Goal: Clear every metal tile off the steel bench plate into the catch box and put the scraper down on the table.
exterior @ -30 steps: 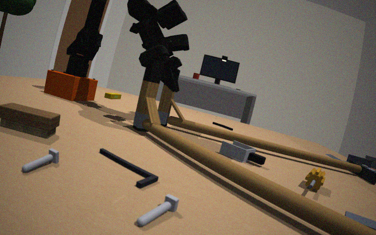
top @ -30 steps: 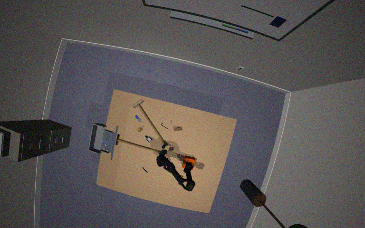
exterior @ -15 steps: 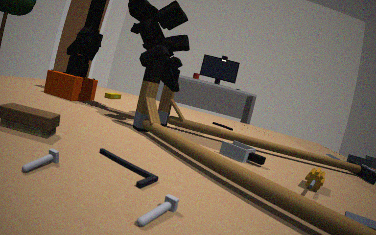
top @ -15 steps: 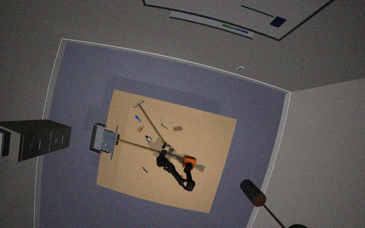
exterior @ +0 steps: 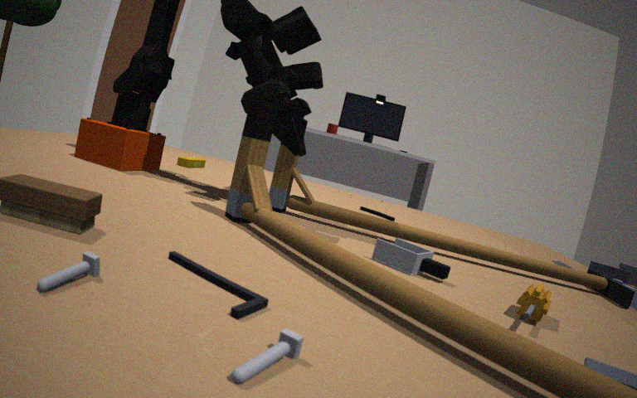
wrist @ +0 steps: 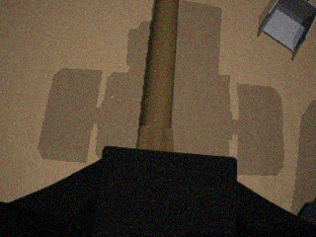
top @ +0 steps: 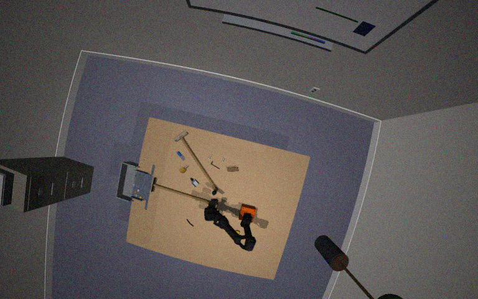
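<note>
Gripper (top: 213, 201) (exterior: 292, 135) (wrist: 170, 193) is clamped on the black-topped upright grip of the long scraper (top: 179, 191) (exterior: 446, 239) (wrist: 160, 74), near mid-worktop (top: 176, 234) (exterior: 140, 235) (wrist: 25, 39). Handle runs toward top view's left edge, head at the near side of the bench plate (top: 142, 179). Small tiles (top: 140, 197) are on the plate, exact count too small to tell. Catch box (top: 124, 181) sits at the plate's far end, past the left edge. Second long-handled tool (top: 197, 162) (exterior: 399, 286) lies slanted, pale head near the upper left corner, grip end near the gripper. Grey open holder (top: 194, 182) (exterior: 404, 255) (wrist: 286, 30) and yellow gear (top: 182, 169) (exterior: 532, 303) lie between the two handles; hex key (top: 215, 164) (exterior: 216, 278) and brown block (top: 232, 169) (exterior: 51, 199) are toward the upper edge. Orange base (top: 251, 208) (exterior: 100, 145) is nearer the right edge.
</note>
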Controlling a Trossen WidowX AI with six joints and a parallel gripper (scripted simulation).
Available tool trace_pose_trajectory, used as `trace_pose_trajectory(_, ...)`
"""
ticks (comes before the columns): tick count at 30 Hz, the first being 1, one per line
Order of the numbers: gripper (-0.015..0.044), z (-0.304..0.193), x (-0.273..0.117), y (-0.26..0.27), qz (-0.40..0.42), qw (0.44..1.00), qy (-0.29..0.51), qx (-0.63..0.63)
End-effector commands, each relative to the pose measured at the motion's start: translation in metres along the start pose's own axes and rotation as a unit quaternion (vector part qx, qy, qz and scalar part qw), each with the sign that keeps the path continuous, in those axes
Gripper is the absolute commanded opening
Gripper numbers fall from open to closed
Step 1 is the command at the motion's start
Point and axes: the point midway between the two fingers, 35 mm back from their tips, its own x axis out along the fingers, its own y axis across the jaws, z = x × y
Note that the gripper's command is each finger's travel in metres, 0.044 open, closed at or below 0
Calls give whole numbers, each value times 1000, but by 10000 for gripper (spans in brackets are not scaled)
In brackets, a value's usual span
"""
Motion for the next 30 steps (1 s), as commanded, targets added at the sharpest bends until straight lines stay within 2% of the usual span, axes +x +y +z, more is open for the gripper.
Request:
trace_pose_trajectory(1,0,0,-1,9,6,1000,-1,-3)
trace_pose_trajectory(30,0,-4,-5,48,8,1000,-1,-4)
